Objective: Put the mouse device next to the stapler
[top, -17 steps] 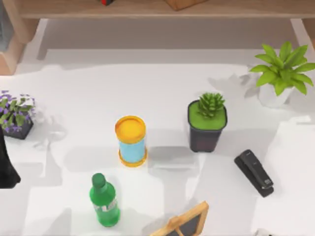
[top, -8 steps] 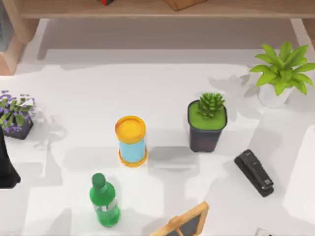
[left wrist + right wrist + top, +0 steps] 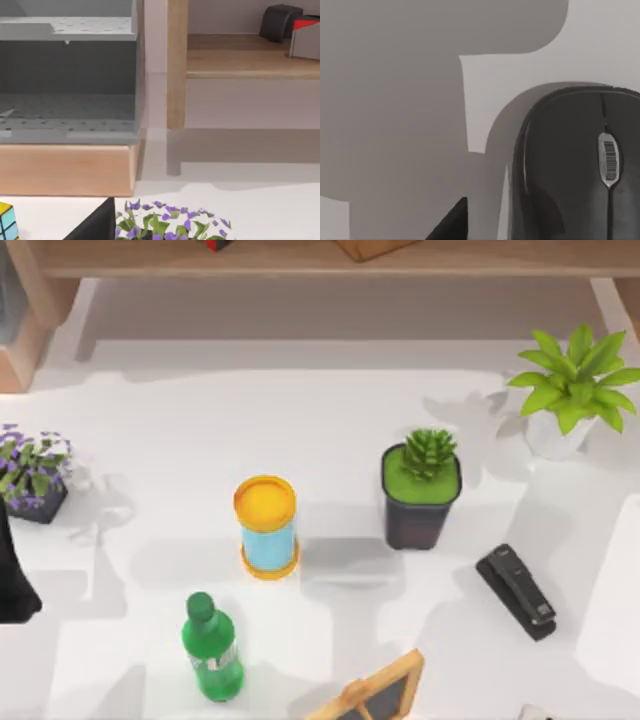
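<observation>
Overhead, the black stapler [image 3: 516, 591] lies flat near the worktop's [image 3: 200, 420] right edge, just beside the dark pot of the succulent [image 3: 421, 488], while a yellow-capped canister [image 3: 266, 526] stands mid-worktop, a green bottle [image 3: 211, 647] stands toward the front edge, and the left arm [image 3: 14, 585] sits parked at the left edge. From the left wrist, a purple-flowered plant [image 3: 170, 227] shows before a wooden shelf [image 3: 250, 55]. From the right wrist, the dark mouse [image 3: 580, 165] rests on the white worktop close below the camera; whether either hand is open I cannot tell.
</observation>
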Robot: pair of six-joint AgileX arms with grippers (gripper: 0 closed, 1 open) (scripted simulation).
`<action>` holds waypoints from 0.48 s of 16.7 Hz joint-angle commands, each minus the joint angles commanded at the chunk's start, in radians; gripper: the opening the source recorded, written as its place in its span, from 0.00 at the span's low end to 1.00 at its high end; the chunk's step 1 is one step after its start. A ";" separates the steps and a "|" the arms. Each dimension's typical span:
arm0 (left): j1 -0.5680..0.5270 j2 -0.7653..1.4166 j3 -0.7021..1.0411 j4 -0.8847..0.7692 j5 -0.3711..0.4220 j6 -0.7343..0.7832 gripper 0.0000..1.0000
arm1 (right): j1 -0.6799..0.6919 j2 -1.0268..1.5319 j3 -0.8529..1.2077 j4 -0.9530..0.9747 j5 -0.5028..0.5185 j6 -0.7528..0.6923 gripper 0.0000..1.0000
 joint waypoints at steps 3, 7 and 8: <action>0.000 0.000 0.000 0.000 0.000 0.000 1.00 | 0.000 0.000 0.000 0.000 0.000 0.000 0.40; 0.000 0.000 0.000 0.000 0.000 0.000 1.00 | 0.000 0.000 0.000 0.000 0.000 0.000 0.10; 0.000 0.000 0.000 0.000 0.000 0.000 1.00 | 0.000 0.000 0.000 0.000 0.000 0.000 0.02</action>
